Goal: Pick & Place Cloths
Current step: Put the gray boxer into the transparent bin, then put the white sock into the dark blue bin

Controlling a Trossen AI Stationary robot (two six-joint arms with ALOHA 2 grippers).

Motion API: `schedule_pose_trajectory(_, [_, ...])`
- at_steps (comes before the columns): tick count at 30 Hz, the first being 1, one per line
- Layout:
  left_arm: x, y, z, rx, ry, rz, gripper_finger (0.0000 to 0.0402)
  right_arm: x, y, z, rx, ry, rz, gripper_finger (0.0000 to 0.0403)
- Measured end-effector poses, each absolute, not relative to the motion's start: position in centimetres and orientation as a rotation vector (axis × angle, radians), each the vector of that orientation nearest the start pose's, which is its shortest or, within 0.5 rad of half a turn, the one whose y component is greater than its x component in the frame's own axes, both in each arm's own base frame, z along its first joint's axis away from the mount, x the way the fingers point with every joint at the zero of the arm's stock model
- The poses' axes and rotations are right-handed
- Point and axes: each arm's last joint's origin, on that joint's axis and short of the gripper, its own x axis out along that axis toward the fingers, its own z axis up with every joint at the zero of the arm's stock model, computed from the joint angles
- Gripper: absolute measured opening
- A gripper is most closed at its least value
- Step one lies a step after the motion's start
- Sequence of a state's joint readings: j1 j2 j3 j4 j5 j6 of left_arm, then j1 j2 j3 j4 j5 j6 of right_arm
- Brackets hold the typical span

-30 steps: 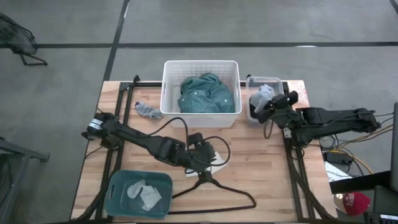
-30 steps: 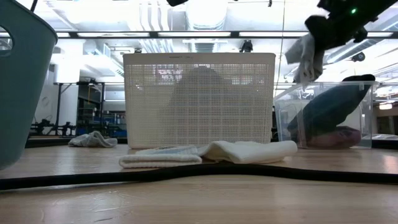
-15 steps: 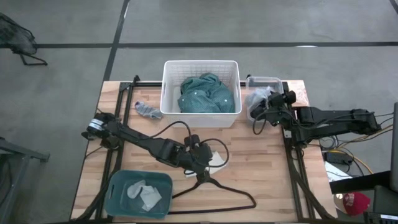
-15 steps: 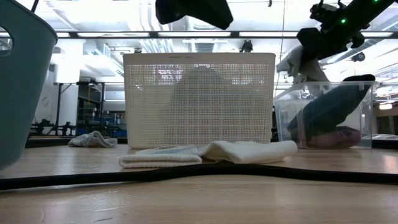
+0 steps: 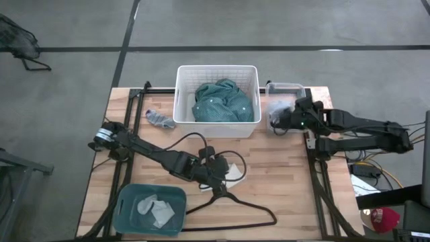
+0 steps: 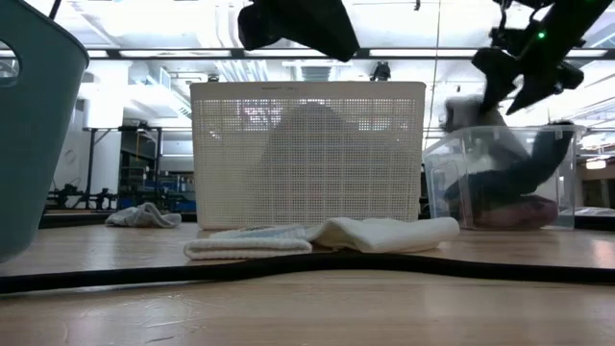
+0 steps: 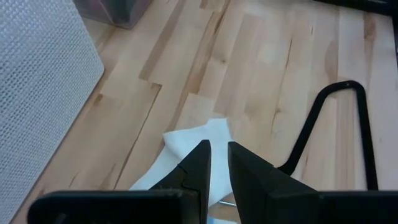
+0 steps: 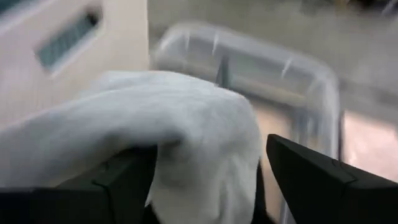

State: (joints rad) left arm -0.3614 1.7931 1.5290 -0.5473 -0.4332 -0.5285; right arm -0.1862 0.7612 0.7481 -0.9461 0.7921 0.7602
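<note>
A grey-white cloth [image 8: 186, 124] hangs blurred over the clear bin [image 5: 285, 87], between the wide-open fingers of my right gripper [image 5: 283, 121]. In the low view the cloth [image 6: 471, 111] sits just below that gripper [image 6: 519, 72], at the bin's rim. Dark and maroon cloths lie in the bin [image 6: 500, 183]. My left gripper [image 7: 219, 163] hovers above a white cloth [image 7: 196, 140] that lies flat on the table [image 5: 233, 173]. Its fingers stand a narrow gap apart with nothing between them. A teal shirt [image 5: 222, 101] fills the white basket [image 5: 183, 101]. My right gripper stands open around the grey-white cloth. A fold [image 8: 140, 146] lies close to one finger [image 8: 118, 180] in the wrist view. I cannot tell whether cloth and finger touch.
A small grey piece [image 5: 160, 119] lies on the table left of the basket. A teal tub [image 5: 127, 216] with pale pieces stands at the near left. A black hanger [image 5: 235, 202] lies near the front, its hook beside the white cloth.
My right gripper has opened over the clear bin and let go of the grey-white cloth, which has dropped from its fingers toward the bin. My left gripper has come down toward the white cloth.
</note>
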Motion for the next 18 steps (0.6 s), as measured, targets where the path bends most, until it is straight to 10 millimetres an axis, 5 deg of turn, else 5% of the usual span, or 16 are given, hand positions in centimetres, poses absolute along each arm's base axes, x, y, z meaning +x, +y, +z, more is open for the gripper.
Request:
schedule_pose_trajectory(5, [37.5,-12.9,28.8,-0.196,0.690,0.257,0.0062,11.0,-4.9,26.9,0.408,0.698,-1.189,0.0261])
schedule_pose_trajectory(18, [37.3,-12.7,27.1,-0.190,0.713,0.267,0.0062,11.9,-4.2,27.4,0.377,0.638,-1.065,0.0208])
